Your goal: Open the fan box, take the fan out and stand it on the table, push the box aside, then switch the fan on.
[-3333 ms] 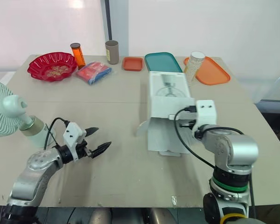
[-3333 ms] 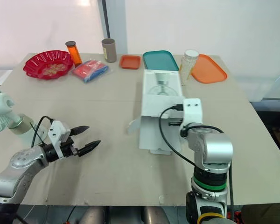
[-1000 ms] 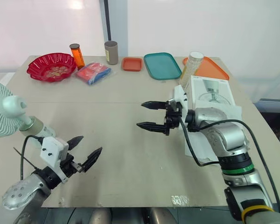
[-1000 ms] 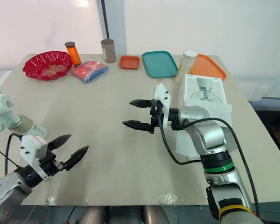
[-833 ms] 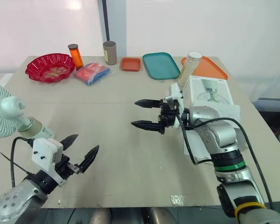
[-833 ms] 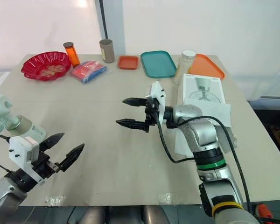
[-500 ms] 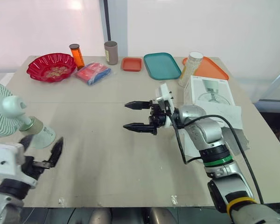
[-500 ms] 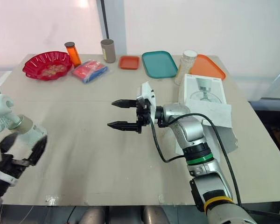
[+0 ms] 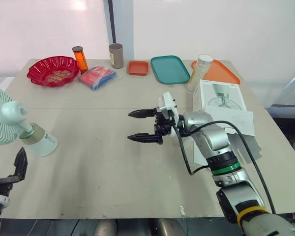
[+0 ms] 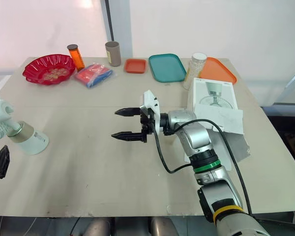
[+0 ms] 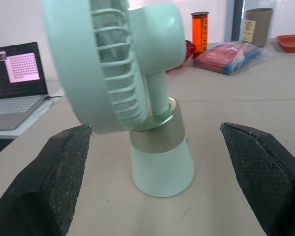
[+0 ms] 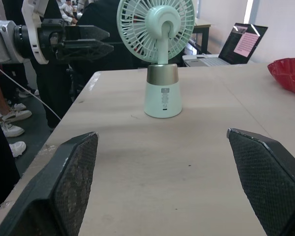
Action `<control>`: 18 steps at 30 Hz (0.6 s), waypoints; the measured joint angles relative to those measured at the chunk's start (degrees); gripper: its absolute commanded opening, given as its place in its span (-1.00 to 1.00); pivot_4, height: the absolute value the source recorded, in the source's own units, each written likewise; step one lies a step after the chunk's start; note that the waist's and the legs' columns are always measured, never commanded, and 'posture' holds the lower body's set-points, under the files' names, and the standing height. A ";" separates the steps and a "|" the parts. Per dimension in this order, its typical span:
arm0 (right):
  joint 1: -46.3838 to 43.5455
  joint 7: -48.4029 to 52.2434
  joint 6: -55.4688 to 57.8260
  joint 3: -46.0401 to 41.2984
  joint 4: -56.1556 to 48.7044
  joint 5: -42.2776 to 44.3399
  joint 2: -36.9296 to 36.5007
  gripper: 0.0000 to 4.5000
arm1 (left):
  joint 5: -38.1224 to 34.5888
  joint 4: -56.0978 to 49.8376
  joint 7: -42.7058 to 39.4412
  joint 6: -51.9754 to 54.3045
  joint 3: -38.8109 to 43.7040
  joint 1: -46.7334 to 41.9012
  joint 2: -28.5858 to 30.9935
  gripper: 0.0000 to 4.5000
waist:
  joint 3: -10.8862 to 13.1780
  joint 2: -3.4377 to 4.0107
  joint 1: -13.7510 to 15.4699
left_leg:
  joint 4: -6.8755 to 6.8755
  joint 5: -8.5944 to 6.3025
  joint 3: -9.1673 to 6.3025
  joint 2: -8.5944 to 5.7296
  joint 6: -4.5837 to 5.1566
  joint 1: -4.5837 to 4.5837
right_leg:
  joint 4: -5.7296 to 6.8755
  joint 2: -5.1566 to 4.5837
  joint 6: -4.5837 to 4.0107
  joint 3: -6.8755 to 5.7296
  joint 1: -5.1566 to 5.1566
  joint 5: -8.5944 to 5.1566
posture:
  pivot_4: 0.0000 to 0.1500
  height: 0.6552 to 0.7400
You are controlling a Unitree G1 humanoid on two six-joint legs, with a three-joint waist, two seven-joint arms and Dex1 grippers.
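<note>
The mint-green fan (image 9: 9, 119) stands upright on its pale base near the table's left edge, facing away from the table's middle. The white fan box (image 9: 220, 104) lies flat at the right side, its flap open toward the near edge. My right gripper (image 9: 130, 126) is open above the middle of the table, fingers pointing left at the fan (image 12: 160, 73), which is well apart from it. My left gripper (image 9: 18, 167) sits low at the near left edge. It is open, with the fan's base (image 11: 162, 162) a short way ahead between its fingers (image 11: 54, 182), not touching.
Along the far edge stand a red bowl (image 9: 54, 70), an orange bottle (image 9: 80, 58), a brown cup (image 9: 116, 55), a red-and-blue packet (image 9: 97, 77), a small orange tray (image 9: 138, 67), a teal tray (image 9: 170, 69), a speckled jar (image 9: 200, 71) and an orange tray (image 9: 221, 70). A laptop (image 12: 246, 44) sits beyond the table's left side.
My left gripper has pulled back to the near left edge, beside the fan. My right gripper has moved left across the table, away from the box. Both have stayed open.
</note>
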 measured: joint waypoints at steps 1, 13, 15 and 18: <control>0.01 -0.01 -0.12 0.09 0.00 -0.14 0.04 0.91 | 0.14 0.33 0.03 -0.39 0.00 -0.12 0.00 1.00 | 0.00 0.00 0.00 | 0.00 0.00 0.00 0.00 0.00 0.00 | 0.00 0.00 0.00 0.00 0.00 0.00 | 1.00 1.00; 1.00 -0.30 -0.56 0.50 -0.07 -0.98 -0.12 0.91 | 0.45 4.01 4.87 -0.46 0.69 -4.98 0.85 1.00 | -0.01 -0.01 0.00 | 0.00 0.00 -0.01 0.00 -0.01 0.00 | 0.02 0.00 0.00 -0.01 0.00 0.00 | 1.00 1.00; 1.37 -0.41 -0.57 0.56 -0.15 -1.00 -0.14 0.91 | 0.54 5.08 4.79 -0.40 0.56 -6.70 2.50 1.00 | -0.01 -0.01 0.01 | 0.00 0.00 -0.02 0.00 -0.01 0.00 | 0.03 0.01 0.00 -0.02 0.00 0.00 | 1.00 1.00; 1.80 -0.62 -0.57 0.74 -0.45 -1.01 -0.16 0.91 | 0.74 6.43 4.76 -0.34 0.40 -9.01 4.15 1.00 | -0.01 -0.02 0.01 | 0.01 0.01 -0.01 0.00 -0.02 0.00 | 0.02 -0.01 0.00 -0.02 0.01 0.01 | 1.00 1.00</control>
